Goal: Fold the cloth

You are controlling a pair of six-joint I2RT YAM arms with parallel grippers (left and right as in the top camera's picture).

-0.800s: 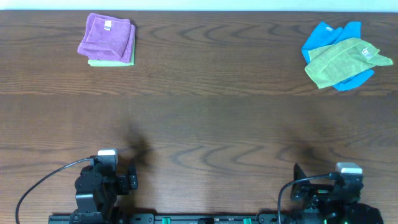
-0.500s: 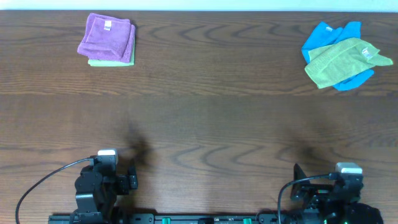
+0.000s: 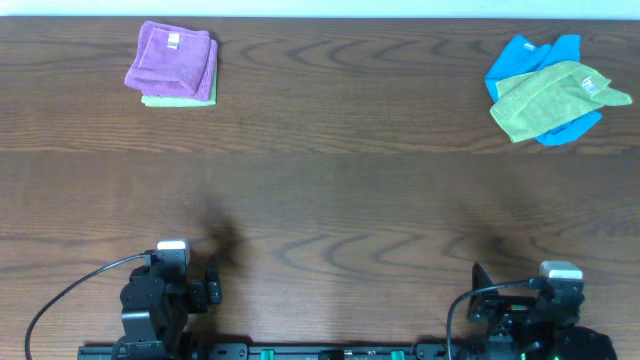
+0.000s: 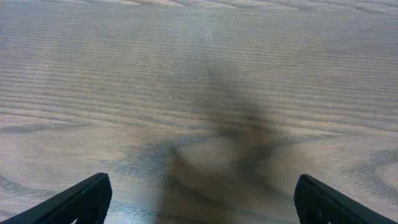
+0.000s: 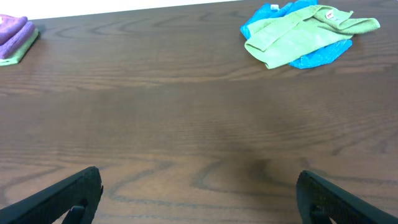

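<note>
The lime-green cloth (image 3: 548, 100) lies crumpled at the far right of the table, on top of a bright blue cloth (image 3: 525, 55). Its white tag is near its right end. It also shows in the right wrist view (image 5: 298, 38), far ahead. My left gripper (image 4: 200, 198) is open and empty over bare wood at the near left of the table (image 3: 213, 285). My right gripper (image 5: 199, 196) is open and empty at the near right of the table (image 3: 480, 285). Both are far from the cloth.
A folded purple cloth (image 3: 170, 57) sits on a folded light-green one (image 3: 175, 101) at the far left, also seen in the right wrist view (image 5: 13, 32). The brown wooden table (image 3: 330, 180) spans the view. Cables run by both arm bases.
</note>
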